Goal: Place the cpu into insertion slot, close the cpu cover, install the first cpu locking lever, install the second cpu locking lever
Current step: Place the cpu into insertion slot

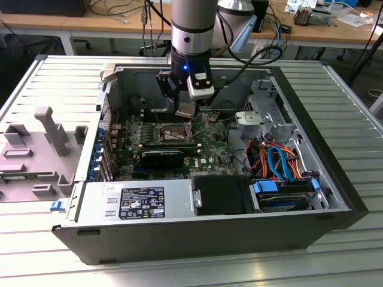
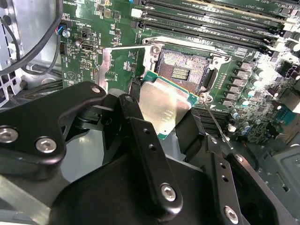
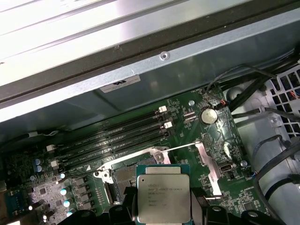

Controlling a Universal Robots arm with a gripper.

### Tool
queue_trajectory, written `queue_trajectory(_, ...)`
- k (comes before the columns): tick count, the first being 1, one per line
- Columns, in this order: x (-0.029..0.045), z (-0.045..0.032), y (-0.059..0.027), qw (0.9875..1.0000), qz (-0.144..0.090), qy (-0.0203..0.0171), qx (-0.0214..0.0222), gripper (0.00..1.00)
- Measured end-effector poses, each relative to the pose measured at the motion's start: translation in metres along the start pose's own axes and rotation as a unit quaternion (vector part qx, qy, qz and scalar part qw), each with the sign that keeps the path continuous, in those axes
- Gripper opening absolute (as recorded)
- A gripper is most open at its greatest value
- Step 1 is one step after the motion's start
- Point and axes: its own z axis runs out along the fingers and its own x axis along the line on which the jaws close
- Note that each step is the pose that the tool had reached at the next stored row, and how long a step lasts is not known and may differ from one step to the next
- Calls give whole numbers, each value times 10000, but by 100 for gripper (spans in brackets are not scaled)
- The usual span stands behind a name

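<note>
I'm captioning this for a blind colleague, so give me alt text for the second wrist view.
The black gripper holds the cpu, silver top showing, near the empty socket on a green motherboard. The cpu cover stands swung open beside the socket.

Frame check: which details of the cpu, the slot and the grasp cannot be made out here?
Underside of the cpu: turned away from the cameras in both wrist views.
Part of the insertion slot: covered by the cpu in the first wrist view.
Clearance between cpu and slot: too small to tell in the exterior view.
How the gripper holds the cpu: cut off at the picture edge in the first wrist view.
</note>
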Motion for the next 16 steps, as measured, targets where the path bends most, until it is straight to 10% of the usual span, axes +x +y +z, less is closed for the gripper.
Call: queue_trajectory(16,0,0,0,9999,100,-10,4,54)
